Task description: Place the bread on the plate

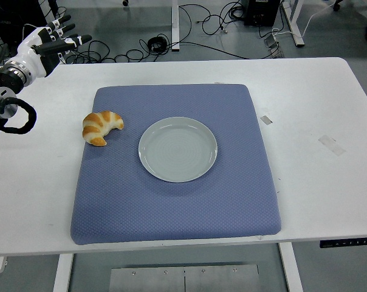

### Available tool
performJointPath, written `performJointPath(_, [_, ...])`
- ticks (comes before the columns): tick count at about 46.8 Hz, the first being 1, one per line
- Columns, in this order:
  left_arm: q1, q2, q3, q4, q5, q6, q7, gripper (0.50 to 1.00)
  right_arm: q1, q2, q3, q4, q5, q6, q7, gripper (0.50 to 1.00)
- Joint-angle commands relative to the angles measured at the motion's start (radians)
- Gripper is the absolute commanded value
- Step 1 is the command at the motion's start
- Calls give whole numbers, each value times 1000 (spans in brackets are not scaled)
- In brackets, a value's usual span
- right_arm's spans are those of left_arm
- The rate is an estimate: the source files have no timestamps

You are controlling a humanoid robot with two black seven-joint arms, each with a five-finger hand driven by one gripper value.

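Partly cut off at ten o'clock, left hand (47, 44) over the table's (305, 109) far corner, fingers (71, 41) extended and spread, holding nothing, bread (101, 127) at nine o'clock of plate (178, 149), on blue mat (171, 201), apart.

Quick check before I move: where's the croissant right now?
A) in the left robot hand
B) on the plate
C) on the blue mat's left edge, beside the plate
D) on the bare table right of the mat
C: the croissant lies on the blue mat at its left edge, apart from the empty plate, with the left robot hand raised far off and holding nothing.
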Motion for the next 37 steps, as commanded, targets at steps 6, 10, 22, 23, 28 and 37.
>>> performJointPath(6, [0,0,0,0,0,0,0,972,-1,0,0,0,0,1,1,1000])
performJointPath(10, [0,0,0,2,0,0,0,972,1,0,0,0,0,1,-1,1000])
performJointPath(22, [0,0,0,0,0,0,0,974,1,0,0,0,0,1,-1,1000])
performJointPath(23, [0,0,0,0,0,0,0,974,1,0,0,0,0,1,1,1000])
performJointPath(28, [0,-2,0,0,0,0,0,974,-1,0,0,0,0,1,1,1000])
performJointPath(37, [0,-2,0,0,0,0,0,974,1,0,0,0,0,-1,-1,1000])
